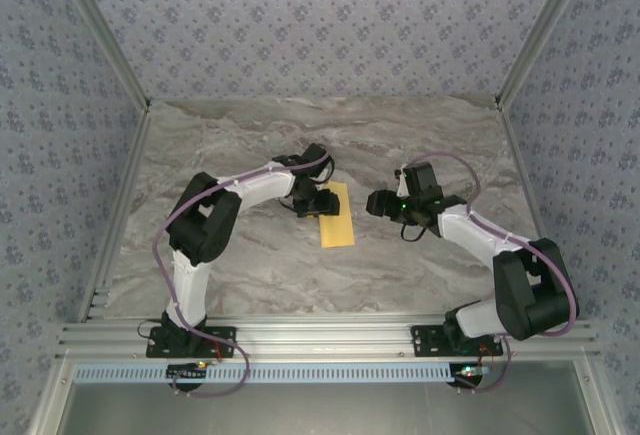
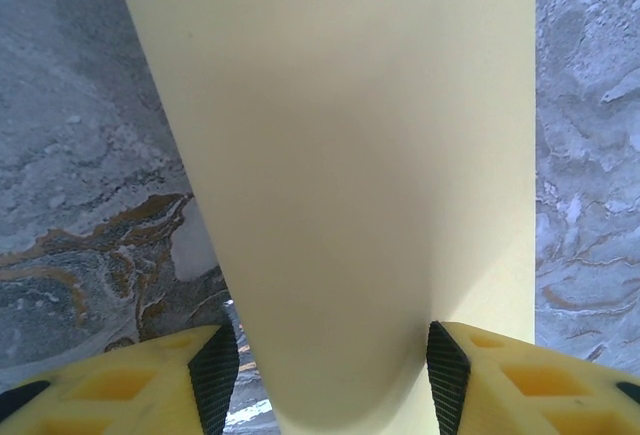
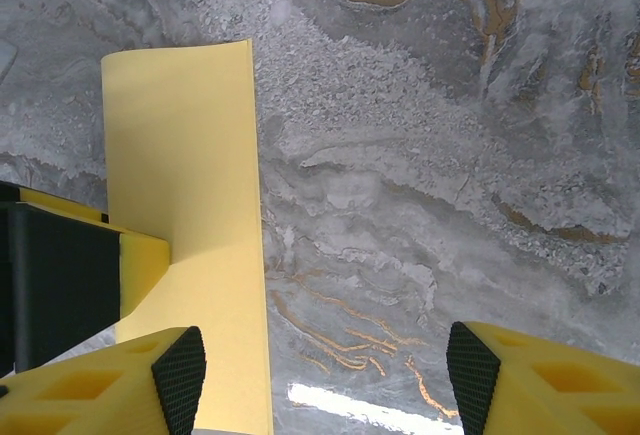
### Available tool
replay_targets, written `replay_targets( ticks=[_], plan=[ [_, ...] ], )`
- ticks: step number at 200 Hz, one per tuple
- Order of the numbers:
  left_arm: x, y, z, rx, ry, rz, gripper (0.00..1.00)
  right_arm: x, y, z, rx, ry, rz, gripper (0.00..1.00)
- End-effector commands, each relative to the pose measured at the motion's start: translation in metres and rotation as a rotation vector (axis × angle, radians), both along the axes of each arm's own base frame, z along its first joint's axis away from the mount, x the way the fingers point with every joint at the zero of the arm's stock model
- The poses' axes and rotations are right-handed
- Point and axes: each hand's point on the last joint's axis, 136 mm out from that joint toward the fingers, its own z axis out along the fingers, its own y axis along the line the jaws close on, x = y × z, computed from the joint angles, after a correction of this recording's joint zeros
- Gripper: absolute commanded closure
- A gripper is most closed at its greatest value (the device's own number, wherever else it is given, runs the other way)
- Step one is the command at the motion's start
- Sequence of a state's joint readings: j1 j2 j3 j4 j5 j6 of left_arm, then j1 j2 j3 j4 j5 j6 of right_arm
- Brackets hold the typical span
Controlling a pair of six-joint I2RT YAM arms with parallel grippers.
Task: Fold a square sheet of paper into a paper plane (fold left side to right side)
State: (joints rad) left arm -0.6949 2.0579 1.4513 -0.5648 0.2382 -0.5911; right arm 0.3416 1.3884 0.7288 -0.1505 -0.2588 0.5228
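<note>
yellow-orange sheet of paper (image 1: pixel 336 217) lies near the middle of the marble table (image 1: pixel 250 265), folded into a narrow strip. the left gripper (image 1: pixel 309 201) is at the sheet's 9 o'clock edge. a raised bend of paper stands between its jaws, and i cannot tell if they squeeze it. the right gripper (image 1: pixel 377 203) is open and empty, with the sheet apart at its 9 o'clock.

Left end effector (image 1: pixel 312 201) partly open around folded paper (image 1: pixel 338 225).
</note>
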Motion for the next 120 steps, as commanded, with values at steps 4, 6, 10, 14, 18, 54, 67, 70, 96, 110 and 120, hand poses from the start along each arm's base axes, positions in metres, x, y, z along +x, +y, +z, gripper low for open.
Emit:
replay_targets(
  ticks=[4,6,10,14,18,54,67,70,96,110,120],
  plan=[
    [-0.011,-0.003,-0.025,0.034,0.050,-0.033,0.44,-0.006,0.000,0.001,0.015,0.008,0.009,0.30],
    [-0.011,-0.003,-0.025,0.035,0.050,-0.033,0.44,-0.006,0.000,0.001,0.015,0.008,0.008,0.30],
    [-0.011,-0.003,-0.025,0.034,0.050,-0.032,0.44,-0.006,0.000,0.001,0.015,0.008,0.007,0.30],
    [-0.012,-0.003,-0.026,0.036,0.052,-0.034,0.44,-0.006,0.000,0.001,0.016,0.009,0.008,0.30],
    [-0.011,-0.003,-0.026,0.036,0.052,-0.032,0.44,-0.006,0.001,0.001,0.017,0.010,0.009,0.31],
    [-0.010,-0.003,-0.026,0.038,0.051,-0.030,0.44,-0.007,0.002,0.000,0.020,0.014,0.015,0.30],
    [-0.010,-0.003,-0.026,0.041,0.050,-0.030,0.44,-0.008,0.005,0.000,0.030,0.015,0.022,0.31],
    [-0.011,-0.002,-0.026,0.042,0.052,-0.031,0.44,-0.008,0.006,0.000,0.033,0.016,0.023,0.31],
    [-0.011,-0.002,-0.027,0.042,0.053,-0.029,0.44,-0.006,0.025,0.002,0.121,0.029,0.062,0.40],
    [-0.011,-0.002,-0.027,0.044,0.053,-0.030,0.44,-0.006,0.039,0.001,0.187,0.046,0.091,0.49],
    [-0.011,-0.003,-0.027,0.042,0.052,-0.031,0.44,-0.003,0.050,0.000,0.222,0.051,0.108,0.58]
  ],
)
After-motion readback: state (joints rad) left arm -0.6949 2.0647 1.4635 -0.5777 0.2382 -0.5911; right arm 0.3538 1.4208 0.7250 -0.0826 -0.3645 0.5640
